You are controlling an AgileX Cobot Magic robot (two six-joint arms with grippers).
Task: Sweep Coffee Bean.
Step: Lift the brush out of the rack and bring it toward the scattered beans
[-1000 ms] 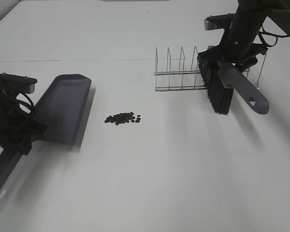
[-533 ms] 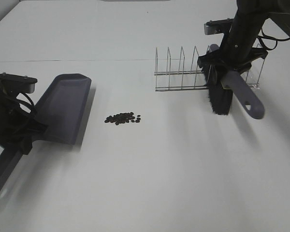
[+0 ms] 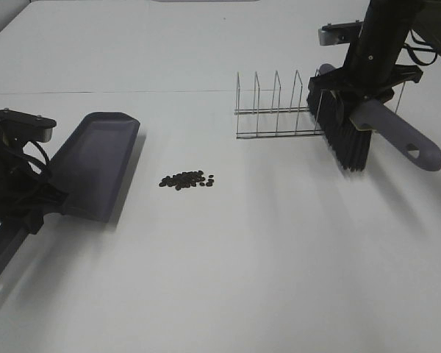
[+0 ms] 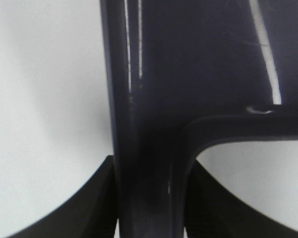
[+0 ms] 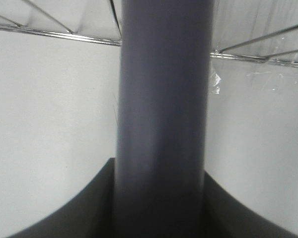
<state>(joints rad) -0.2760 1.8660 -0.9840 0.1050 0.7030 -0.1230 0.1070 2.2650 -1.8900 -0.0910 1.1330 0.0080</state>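
A small pile of dark coffee beans [image 3: 187,180] lies on the white table left of centre. My left gripper [image 3: 31,208] is shut on the handle of the grey dustpan [image 3: 95,165], whose open mouth faces the back of the table, left of the beans; the handle fills the left wrist view [image 4: 149,148]. My right gripper [image 3: 361,99] is shut on the grey handle of the brush [image 3: 345,136], held above the table at the right end of the wire rack, bristles pointing down. The handle fills the right wrist view [image 5: 161,114].
A wire rack [image 3: 279,110] stands at the back right, just behind and left of the brush; its wires also show in the right wrist view [image 5: 54,29]. The white table [image 3: 242,257] spreads in front.
The brush has swung with my right gripper: its handle end moved right and the bristles shifted slightly right. The dustpan and left gripper edged a little, and the beans stayed put.
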